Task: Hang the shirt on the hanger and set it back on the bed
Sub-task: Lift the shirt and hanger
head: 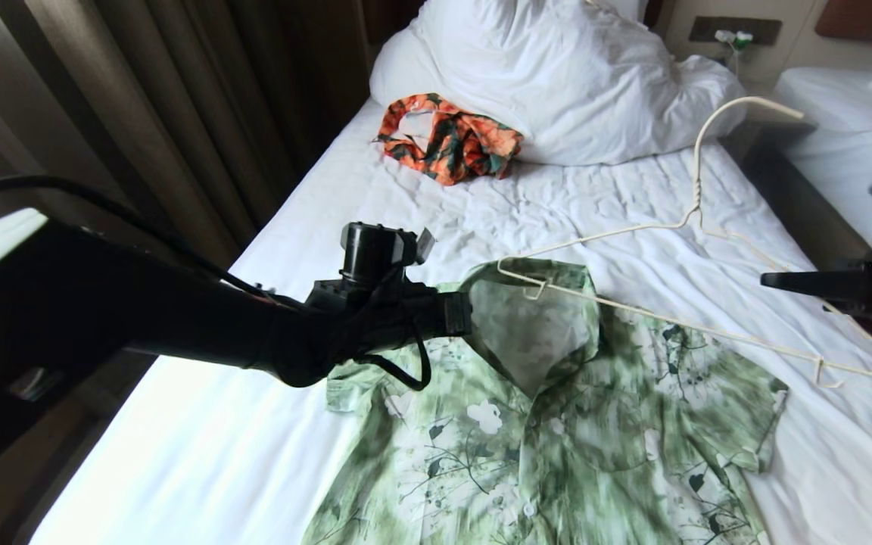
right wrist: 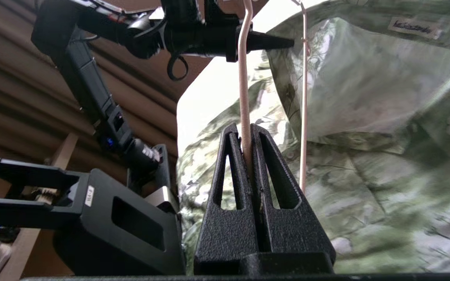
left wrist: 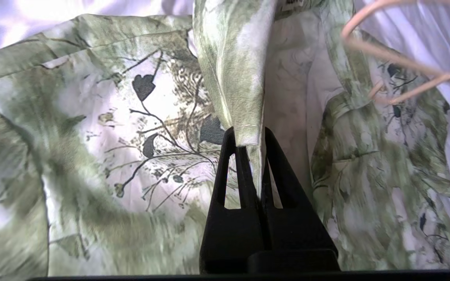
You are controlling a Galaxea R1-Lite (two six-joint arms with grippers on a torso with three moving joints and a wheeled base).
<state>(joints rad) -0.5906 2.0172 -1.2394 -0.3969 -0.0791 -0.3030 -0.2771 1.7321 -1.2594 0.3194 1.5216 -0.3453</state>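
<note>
While the left gripper [left wrist: 250, 134] pinches the shirt [head: 557, 424] collar on the bed [head: 633, 204], right gripper [right wrist: 245, 134] clamps the hanger [head: 697, 227] wire – its far tip sits at the collar opening, long axis running L-R

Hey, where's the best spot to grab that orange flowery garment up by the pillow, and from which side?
Probably the top of the orange floral garment, where folds bunch into a ridge, coming straight down from above. It lies crumpled on the bed with the white duvet right behind it, so a sideways approach from the headboard end looks blocked, and no flat edge shows to slide fingers under.
</note>
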